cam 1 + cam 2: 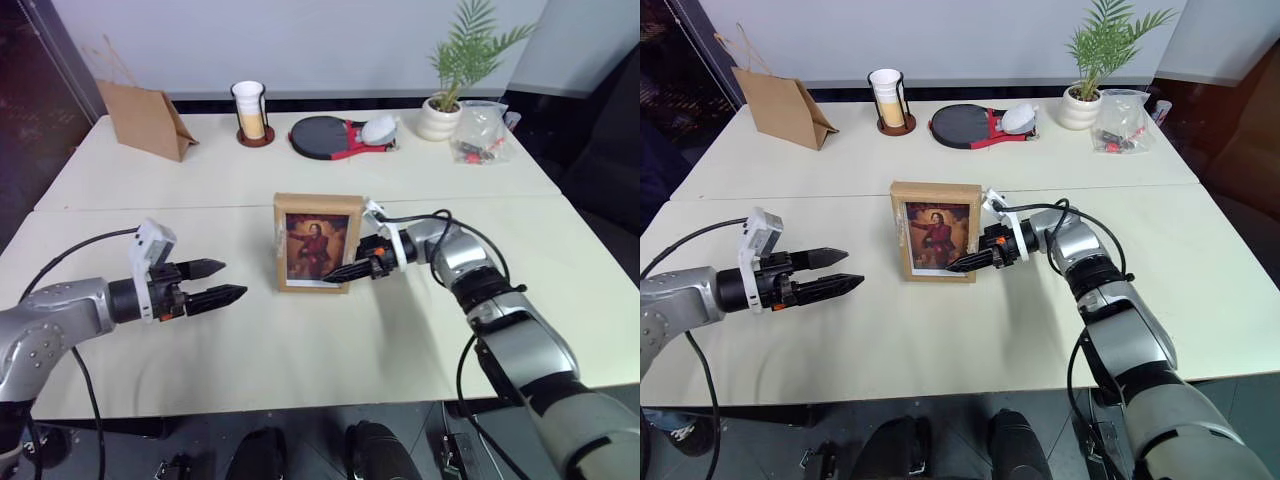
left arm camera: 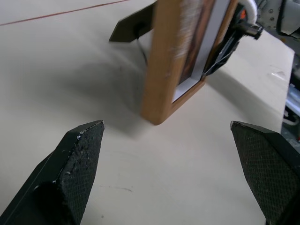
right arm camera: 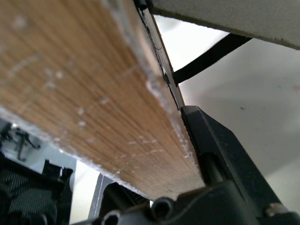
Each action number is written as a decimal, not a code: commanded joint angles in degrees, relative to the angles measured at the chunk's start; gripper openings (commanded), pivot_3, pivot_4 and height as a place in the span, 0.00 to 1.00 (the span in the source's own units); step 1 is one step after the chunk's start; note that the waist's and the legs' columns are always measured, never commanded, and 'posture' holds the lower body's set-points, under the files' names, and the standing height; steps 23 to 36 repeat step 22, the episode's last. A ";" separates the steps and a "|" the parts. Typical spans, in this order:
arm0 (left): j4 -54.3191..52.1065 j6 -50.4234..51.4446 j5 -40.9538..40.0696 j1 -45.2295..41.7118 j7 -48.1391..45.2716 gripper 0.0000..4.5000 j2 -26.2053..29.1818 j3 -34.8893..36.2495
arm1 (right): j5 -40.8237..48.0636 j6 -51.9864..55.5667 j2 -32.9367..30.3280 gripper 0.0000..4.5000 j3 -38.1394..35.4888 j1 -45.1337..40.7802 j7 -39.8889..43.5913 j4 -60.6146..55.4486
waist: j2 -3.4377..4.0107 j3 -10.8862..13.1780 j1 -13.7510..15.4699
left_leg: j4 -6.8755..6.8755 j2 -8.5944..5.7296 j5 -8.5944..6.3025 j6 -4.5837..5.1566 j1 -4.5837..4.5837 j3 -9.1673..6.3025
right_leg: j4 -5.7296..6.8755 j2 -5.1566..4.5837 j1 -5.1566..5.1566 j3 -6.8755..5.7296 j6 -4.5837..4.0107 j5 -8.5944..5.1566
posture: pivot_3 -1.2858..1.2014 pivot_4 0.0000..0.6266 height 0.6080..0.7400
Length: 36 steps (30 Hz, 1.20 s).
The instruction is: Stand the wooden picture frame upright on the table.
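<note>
Nearest you, your left gripper (image 1: 225,283) hangs just above the table (image 1: 300,350), well to the left of the wooden picture frame (image 1: 317,243), its two black fingers spread wide with nothing between them and pointing toward the frame. The left wrist view looks past those parted fingertips (image 2: 82,154) at the frame's side edge and the dark easel stand propped out behind it.

The table is a large cream-white top with a seam running across its width just behind the frame. A pale wall closes the room beyond the far edge, and dark floor shows below the near edge.

The frame stands upright on the table close to the seam, near the middle, its front facing you with a portrait of a figure in red. No writing or brand can be read on it or on anything else.

Your right gripper (image 1: 345,270) comes in from the right of the frame and is clamped on its lower right edge; the right wrist view shows the light wood grain pressed against a black finger (image 3: 211,140).

Far behind the frame, along the back of the table, stand a brown paper bag (image 1: 145,120) at the left, a cup in a dark holder (image 1: 250,112), a black round paddle with a red handle (image 1: 330,136), a potted plant (image 1: 452,85) and a clear plastic bag (image 1: 480,132) at the right.
</note>
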 commanded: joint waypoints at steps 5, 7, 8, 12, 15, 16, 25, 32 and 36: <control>-2.10 0.20 2.78 -1.56 -0.21 1.00 -1.05 0.50 | -4.13 -2.78 0.58 0.75 -3.65 -1.88 -0.28 5.98 | -0.02 0.00 0.03 | 0.07 -0.06 -0.01 0.01 -0.01 0.08 | 0.00 -0.05 0.02 0.05 0.01 0.01 | 0.52 0.24 1.00; -1.79 0.56 2.58 -1.97 -0.79 1.00 -1.10 1.00 | -5.31 -3.15 -1.79 0.96 -4.12 -0.40 -0.89 4.11 | -0.02 0.00 0.02 | 0.07 -0.06 -0.01 0.01 -0.01 0.08 | 0.01 -0.04 0.01 0.06 0.02 0.01 | 0.52 0.24 1.00; -1.57 0.61 2.72 -2.28 -1.08 1.00 -1.06 1.06 | -6.05 -3.60 -3.31 0.98 -4.18 0.84 -1.16 2.30 | -0.02 0.00 0.16 | 0.06 -0.05 -0.01 0.01 -0.01 0.07 | 0.02 -0.04 0.01 0.05 0.02 0.01 | 0.52 0.24 1.00; -0.51 -0.47 4.64 -3.13 -3.66 1.00 -0.02 0.92 | -5.87 -1.14 -13.26 0.98 -7.32 8.80 -2.04 -13.18 | -0.02 0.00 0.73 | 0.06 -0.07 -0.04 0.06 -0.02 0.07 | -0.01 -0.06 0.03 0.04 0.02 0.01 | 0.52 0.24 1.00; 0.05 -1.43 4.90 -3.83 -4.67 1.00 -0.94 2.03 | -3.52 3.61 -19.63 0.98 -11.99 14.09 -5.06 -28.67 | 0.05 0.03 1.54 | 0.06 -0.08 -0.07 0.13 -0.05 0.14 | -0.04 -0.07 -0.03 0.05 0.02 0.00 | 0.52 0.24 1.00; 0.25 -1.08 4.35 -4.12 -4.59 1.00 -1.38 2.62 | -2.91 5.32 -21.30 0.98 -13.35 15.57 -6.27 -33.67 | 0.06 0.04 1.45 | 0.08 -0.08 -0.08 0.13 -0.04 0.18 | -0.03 -0.05 -0.04 0.05 0.02 0.00 | 0.52 0.24 1.00; -0.04 -3.24 7.43 -3.45 -6.41 1.00 -1.57 2.07 | 0.45 17.10 -29.06 0.98 -19.46 21.57 -11.79 -54.46 | 0.04 0.03 1.25 | 0.08 0.05 -0.08 0.13 0.10 0.21 | 0.08 0.25 -0.03 0.19 0.02 0.00 | 0.52 0.24 1.00; -0.04 -3.24 7.43 -3.45 -6.41 1.00 -1.57 2.07 | 0.45 17.10 -29.06 0.98 -19.46 21.57 -11.79 -54.46 | 0.04 0.03 1.25 | 0.08 0.05 -0.08 0.13 0.10 0.21 | 0.08 0.25 -0.03 0.19 0.02 0.00 | 0.52 0.24 1.00; -0.04 -3.24 7.43 -3.45 -6.41 1.00 -1.57 2.07 | 0.45 17.10 -29.06 0.98 -19.46 21.57 -11.79 -54.46 | 0.04 0.03 1.25 | 0.08 0.05 -0.08 0.13 0.10 0.21 | 0.08 0.25 -0.03 0.19 0.02 0.00 | 0.52 0.24 1.00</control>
